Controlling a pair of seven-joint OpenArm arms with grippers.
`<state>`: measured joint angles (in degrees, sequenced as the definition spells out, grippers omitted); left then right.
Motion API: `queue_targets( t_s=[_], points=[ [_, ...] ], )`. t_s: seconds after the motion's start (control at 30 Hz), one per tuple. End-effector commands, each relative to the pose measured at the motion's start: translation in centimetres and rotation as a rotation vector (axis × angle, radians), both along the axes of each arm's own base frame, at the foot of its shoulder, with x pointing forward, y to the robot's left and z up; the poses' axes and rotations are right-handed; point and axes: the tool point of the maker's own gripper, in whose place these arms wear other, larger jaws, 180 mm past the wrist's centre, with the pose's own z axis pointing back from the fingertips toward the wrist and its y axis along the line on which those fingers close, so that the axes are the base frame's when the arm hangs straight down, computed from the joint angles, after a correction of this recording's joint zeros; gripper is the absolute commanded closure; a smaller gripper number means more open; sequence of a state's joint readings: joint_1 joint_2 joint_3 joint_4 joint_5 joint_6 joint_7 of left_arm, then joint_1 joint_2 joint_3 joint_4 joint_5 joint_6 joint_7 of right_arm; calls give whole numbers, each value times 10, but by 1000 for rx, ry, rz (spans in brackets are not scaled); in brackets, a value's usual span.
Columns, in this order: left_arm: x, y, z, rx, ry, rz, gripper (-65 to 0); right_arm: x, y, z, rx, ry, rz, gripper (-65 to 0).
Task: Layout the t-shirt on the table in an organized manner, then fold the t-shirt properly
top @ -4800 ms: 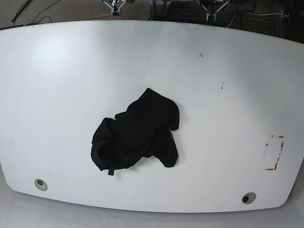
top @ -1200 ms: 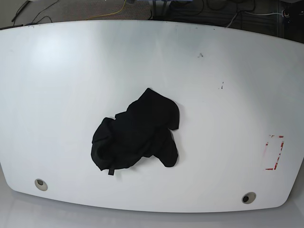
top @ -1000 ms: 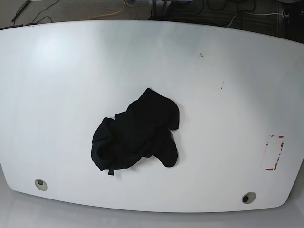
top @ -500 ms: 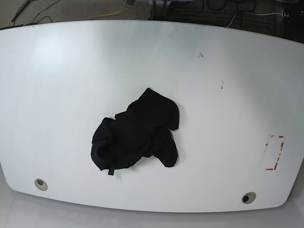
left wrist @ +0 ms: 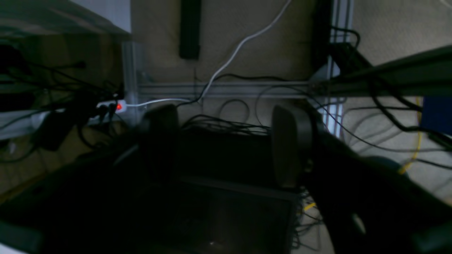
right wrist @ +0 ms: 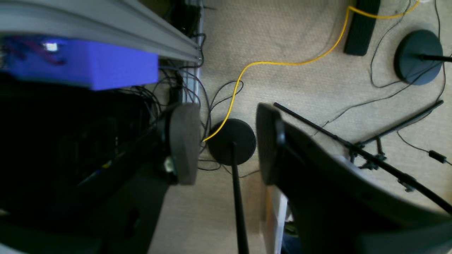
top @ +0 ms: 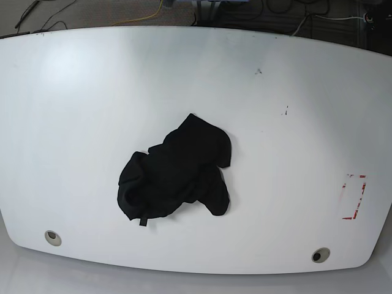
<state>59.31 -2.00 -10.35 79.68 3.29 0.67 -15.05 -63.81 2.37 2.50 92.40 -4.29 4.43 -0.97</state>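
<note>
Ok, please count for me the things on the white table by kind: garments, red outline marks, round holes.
Crumpled black fabric t-shirt: 1
Broken red rectangular outline mark: 1
Round holes in table: 2
Total: 4

Base overhead, facing down; wrists view floor.

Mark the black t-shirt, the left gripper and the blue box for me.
Black t-shirt [top: 184, 162]: base view, middle of the bunched fabric.
Left gripper [left wrist: 226, 146]: left wrist view, midway between its fingertips.
Blue box [right wrist: 123, 65]: right wrist view, front face.
</note>
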Motion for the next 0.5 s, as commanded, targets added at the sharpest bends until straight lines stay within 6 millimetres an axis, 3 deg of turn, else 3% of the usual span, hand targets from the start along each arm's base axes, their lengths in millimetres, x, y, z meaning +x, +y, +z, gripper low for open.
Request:
queue_targets(
  t_s=[0.0,0.47],
  points=[
    [-2,3,13,11,-19,-17,-391,1,-6,14,-29,-26,-12,-257],
    [42,6,61,42,-168,-49,-391,32,-4,71,-36,-150,-6,-257]
  ],
)
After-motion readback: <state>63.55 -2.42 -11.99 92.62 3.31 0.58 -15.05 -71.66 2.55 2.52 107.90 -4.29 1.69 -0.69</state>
